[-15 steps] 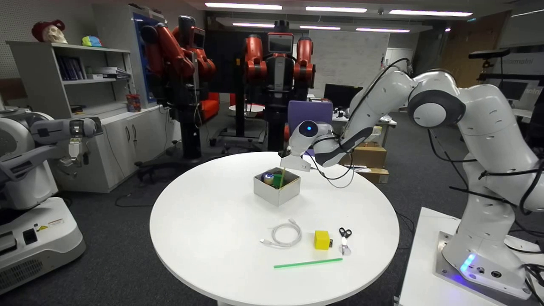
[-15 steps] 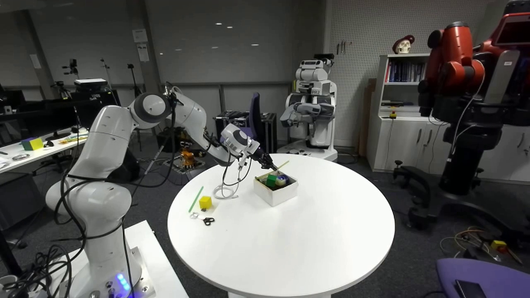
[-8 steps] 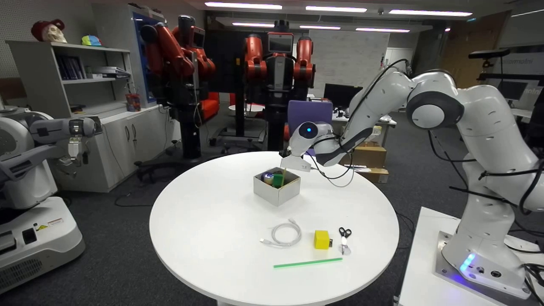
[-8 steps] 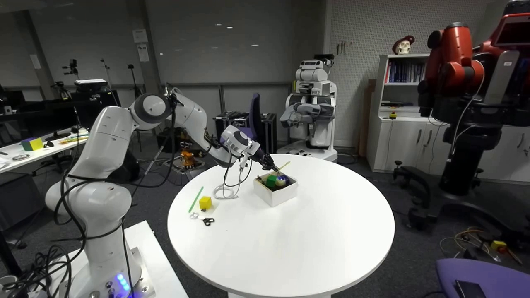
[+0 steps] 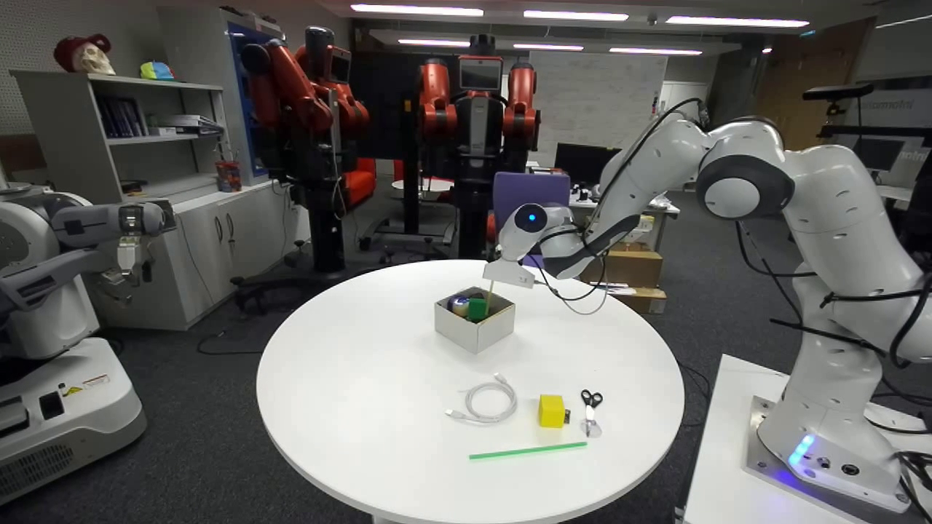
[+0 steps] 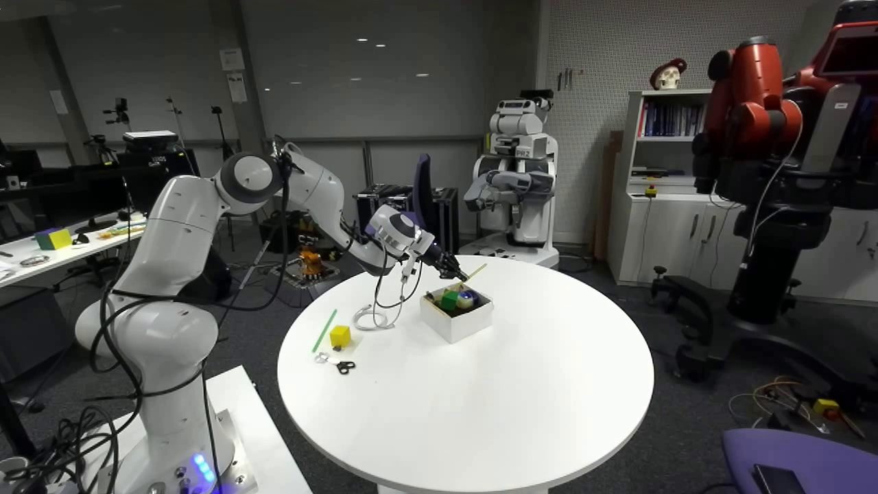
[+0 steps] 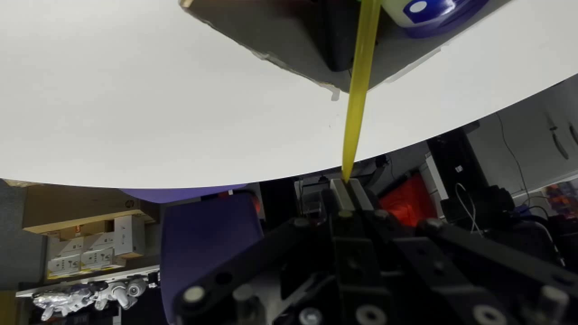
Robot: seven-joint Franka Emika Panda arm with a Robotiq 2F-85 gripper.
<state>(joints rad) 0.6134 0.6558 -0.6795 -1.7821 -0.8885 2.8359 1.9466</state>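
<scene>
My pincer (image 7: 347,184) is pressed together on the yellow straw (image 7: 359,85); so thin a thing, I judge, is kept only if the tips almost meet. The straw is slanted: from my tips it goes over one corner of the white box (image 5: 459,331), and its lower end appears to be within the rim, but I cannot tell if it touches the inside. In both exterior views the box stands nearer the far edge of the tabletop (image 5: 349,378). Its walls probably serve that the blue-and-white ball (image 7: 426,13) does not roll away; a green cube (image 6: 449,300) sits close to it. Toward the near edge, in an exterior view, the green straw (image 5: 528,450), yellow cube (image 5: 551,411) and scissors (image 5: 590,412) lie apart, perhaps so that each stays easy to reach.
</scene>
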